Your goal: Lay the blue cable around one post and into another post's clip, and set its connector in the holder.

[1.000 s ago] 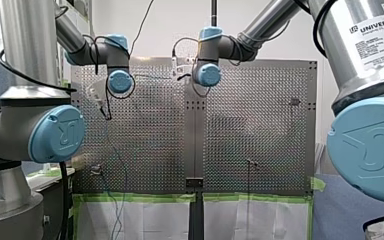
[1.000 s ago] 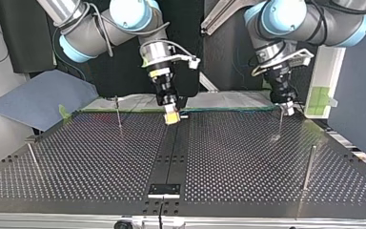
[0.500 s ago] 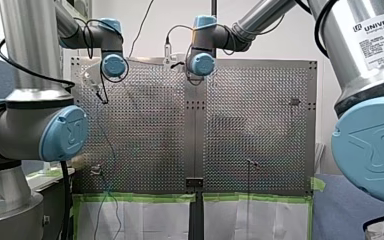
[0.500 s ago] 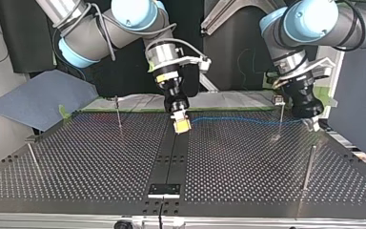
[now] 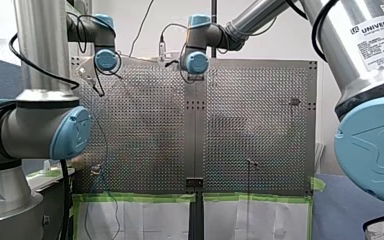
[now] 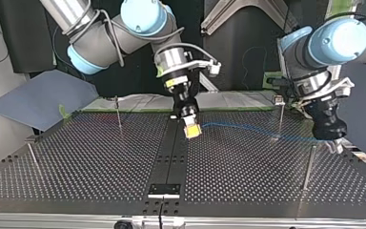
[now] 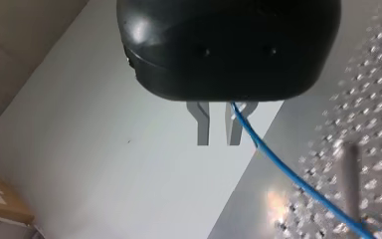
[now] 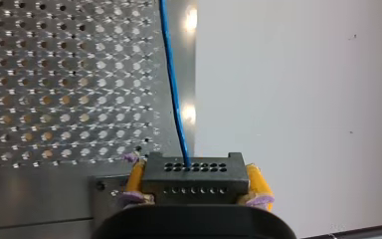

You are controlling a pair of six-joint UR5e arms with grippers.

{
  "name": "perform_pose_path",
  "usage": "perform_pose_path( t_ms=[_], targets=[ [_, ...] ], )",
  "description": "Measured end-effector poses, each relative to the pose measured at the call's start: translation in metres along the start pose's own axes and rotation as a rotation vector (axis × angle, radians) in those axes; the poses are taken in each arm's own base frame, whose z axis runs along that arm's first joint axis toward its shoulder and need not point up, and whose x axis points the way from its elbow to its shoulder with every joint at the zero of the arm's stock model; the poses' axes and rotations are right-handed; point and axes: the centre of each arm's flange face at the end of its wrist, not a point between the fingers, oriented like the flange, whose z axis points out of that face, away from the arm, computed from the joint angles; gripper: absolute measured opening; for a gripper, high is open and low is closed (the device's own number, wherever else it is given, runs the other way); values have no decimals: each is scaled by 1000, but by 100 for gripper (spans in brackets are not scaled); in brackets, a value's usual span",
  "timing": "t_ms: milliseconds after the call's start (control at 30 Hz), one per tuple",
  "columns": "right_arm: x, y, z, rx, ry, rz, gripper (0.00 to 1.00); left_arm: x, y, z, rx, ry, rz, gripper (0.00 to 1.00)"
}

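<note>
Holding the blue cable (image 6: 248, 130) strung over the surface (image 6: 100, 162), we've got right jaws clamped on its connector (image 8: 193, 177) and left jaws pinching the far length, with no post (image 6: 310, 164) rounded yet and clip (image 6: 279, 99) and holder (image 6: 164, 190) both unfilled.

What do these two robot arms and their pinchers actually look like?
Both my left arm and my right arm are silver tubes with light-blue joint caps and thin black cables; the right one bears a Universal Robots label. My left gripper is a rounded black body with grey metal fingers; my right gripper has yellow pads.
</note>
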Motion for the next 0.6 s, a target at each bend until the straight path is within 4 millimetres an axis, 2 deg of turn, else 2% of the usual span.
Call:
perform_pose_path(
  t_ms=[367,600],
  targets=[
    [7,4,13,-9,10,7,33,-21,9,50,37,-43,-37,23],
    [-5,5,20,-12,-4,3,33,-18,36,79,35,-35,-21,23]
  ],
)
